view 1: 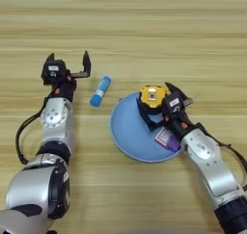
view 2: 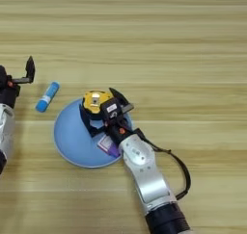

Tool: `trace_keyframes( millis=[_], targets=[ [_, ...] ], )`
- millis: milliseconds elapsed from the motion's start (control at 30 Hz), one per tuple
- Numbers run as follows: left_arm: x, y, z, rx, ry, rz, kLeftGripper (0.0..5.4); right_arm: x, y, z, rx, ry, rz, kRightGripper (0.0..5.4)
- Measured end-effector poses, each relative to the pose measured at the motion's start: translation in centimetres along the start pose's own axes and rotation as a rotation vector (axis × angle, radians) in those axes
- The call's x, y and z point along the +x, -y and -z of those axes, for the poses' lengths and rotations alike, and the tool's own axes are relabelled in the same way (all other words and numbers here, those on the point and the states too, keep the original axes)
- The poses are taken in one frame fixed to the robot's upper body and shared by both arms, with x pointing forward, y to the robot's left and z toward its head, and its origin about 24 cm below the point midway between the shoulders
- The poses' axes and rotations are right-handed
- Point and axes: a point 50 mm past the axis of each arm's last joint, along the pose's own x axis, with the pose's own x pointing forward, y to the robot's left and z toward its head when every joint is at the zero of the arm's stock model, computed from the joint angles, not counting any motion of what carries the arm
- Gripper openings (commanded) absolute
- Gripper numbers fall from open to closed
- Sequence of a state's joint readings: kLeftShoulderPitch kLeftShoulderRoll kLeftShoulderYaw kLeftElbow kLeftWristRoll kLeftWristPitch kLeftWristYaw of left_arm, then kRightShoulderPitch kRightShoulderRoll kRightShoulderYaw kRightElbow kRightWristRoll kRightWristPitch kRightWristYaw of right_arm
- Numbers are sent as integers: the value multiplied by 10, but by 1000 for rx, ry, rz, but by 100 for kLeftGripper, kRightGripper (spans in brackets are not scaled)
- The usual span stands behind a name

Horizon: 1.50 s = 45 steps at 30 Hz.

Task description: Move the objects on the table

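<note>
A round yellow tape measure [view 1: 152, 95] rests on the far rim of the light-blue plate [view 1: 128, 132]. My right gripper [view 1: 155, 102] stands open around it, one black finger at its upper right and the other at its lower left. A purple block [view 1: 167, 139] lies on the plate's right side, partly hidden under my right wrist. On the table [view 1: 144, 31], left of the plate, lies a blue tube [view 1: 100, 91] with a white label. My left gripper [view 1: 69, 60] is open just left of the tube and holds nothing.
The plate sits at the middle of the wooden table. Both forearms reach in from the near edge, the left one along the left side and the right one from the lower right.
</note>
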State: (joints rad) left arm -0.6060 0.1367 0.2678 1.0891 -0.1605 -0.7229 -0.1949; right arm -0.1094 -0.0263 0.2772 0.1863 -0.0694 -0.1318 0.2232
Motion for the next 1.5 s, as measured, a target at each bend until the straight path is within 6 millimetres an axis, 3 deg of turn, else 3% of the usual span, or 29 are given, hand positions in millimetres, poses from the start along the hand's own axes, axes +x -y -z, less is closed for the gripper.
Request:
trace_keyframes(
  millis=[400,533,633,1067,1300,1500],
  targets=[
    [0,2,0,-2,0,-4,540,9,-13,7,13,-31,-64,499],
    [0,2,0,-2,0,-6,540,9,-12,7,13,-32,-65,499],
    [0,2,0,-2,0,-5,540,9,-12,7,13,-32,-65,538],
    [0,3,1,-1,0,-5,540,10,-12,1,8,-2,-64,538],
    [0,5,1,-1,0,1,540,3,5,-21,-28,91,-6,538],
    [0,6,0,-1,4,-3,540,-21,31,-29,-78,93,91,538]
  ],
)
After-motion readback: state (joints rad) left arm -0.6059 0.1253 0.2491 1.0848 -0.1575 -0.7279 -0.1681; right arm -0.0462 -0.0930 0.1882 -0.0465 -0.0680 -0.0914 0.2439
